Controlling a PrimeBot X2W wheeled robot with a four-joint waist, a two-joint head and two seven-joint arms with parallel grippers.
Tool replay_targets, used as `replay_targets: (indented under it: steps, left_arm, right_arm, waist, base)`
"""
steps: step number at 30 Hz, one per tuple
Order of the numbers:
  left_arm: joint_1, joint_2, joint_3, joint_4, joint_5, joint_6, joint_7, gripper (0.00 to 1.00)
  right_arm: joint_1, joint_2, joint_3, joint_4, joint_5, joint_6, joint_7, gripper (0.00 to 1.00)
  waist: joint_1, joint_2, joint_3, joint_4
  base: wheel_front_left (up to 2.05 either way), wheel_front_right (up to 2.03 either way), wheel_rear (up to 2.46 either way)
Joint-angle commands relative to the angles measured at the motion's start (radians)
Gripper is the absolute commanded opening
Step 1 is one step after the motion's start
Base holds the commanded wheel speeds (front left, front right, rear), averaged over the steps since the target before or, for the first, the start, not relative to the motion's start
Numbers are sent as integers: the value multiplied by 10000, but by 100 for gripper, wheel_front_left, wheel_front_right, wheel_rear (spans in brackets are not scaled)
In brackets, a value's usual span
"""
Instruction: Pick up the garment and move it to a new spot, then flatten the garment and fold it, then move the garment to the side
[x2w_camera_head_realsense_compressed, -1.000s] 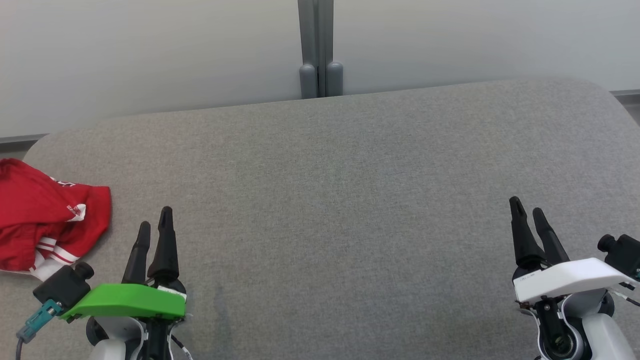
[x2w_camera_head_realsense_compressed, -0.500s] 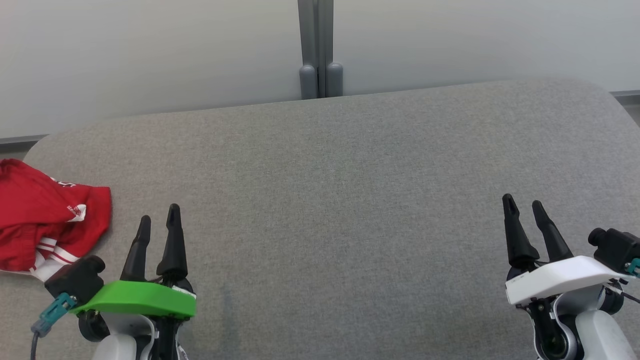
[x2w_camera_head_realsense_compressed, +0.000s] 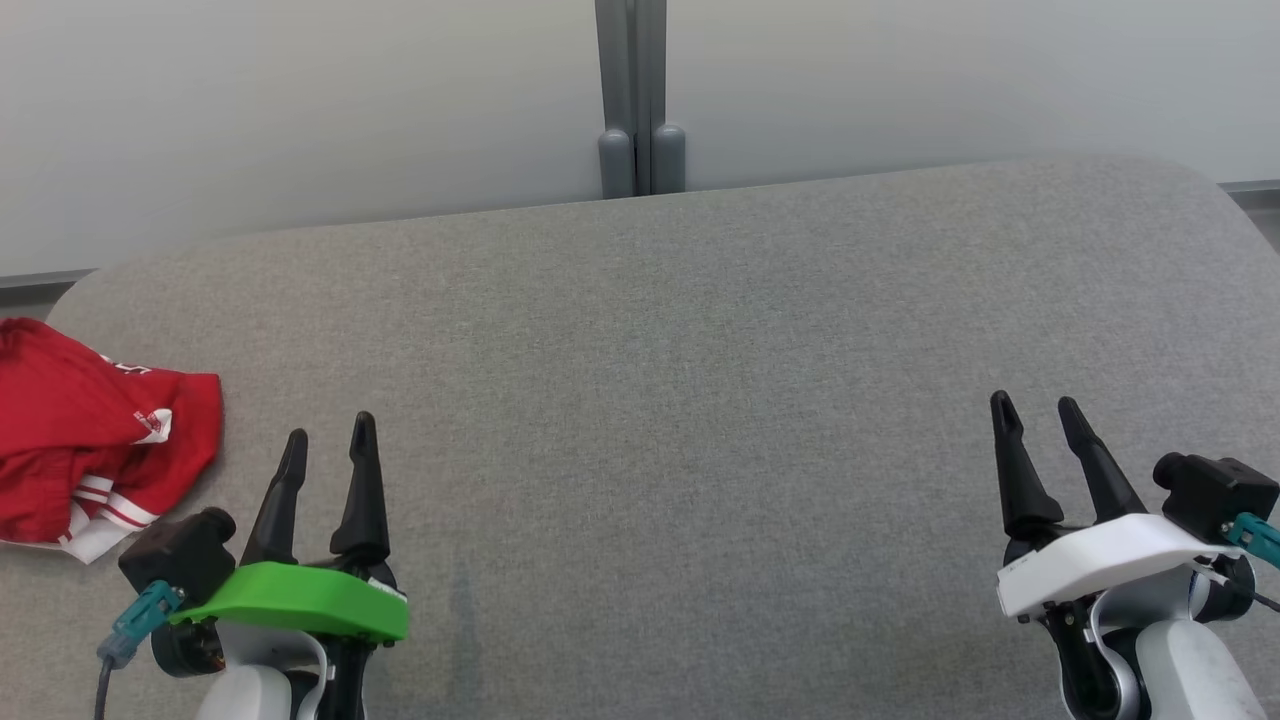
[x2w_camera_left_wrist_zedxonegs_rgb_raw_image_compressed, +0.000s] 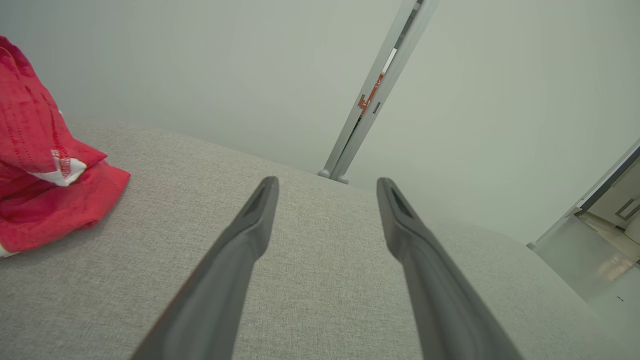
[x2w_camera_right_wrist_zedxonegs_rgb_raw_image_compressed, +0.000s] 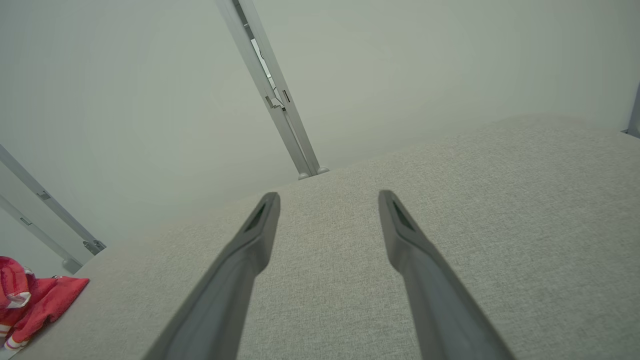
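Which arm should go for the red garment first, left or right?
Left, probably: the left gripper stands open right beside the red garment, while the right gripper, also open, is far across the grey surface.

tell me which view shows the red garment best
Head view: the garment lies crumpled, mostly in frame. Left wrist view has it closer but cropped; right wrist view shows it small at the edge.

We see only part of the red garment: the left edge of the head view cuts it off. It is bunched up, so we cannot tell what kind it is, and the small white marks on it are too tiny to read. The table runs off the bottom edge. The grey post is cut at the top.
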Motion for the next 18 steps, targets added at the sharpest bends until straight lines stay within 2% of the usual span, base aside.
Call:
replay_targets:
  steps: [1, 18]
  left_arm:
    - [-243, 4, 16, -11, 235, -37, -82, 100]
    - [-291, -33, 79, 489, 1852, -46, -469, 100]
  right_arm:
    - [-53, -21, -35, -97, -252, 3, -42, 100]
    - [76, 99, -38, -157, -1608, 3, -200, 100]
  waist:
    - [0, -1, -4, 0]
    - [0, -1, -4, -84]
  base:
    - [0, 0, 0]
    - [0, 0, 0]
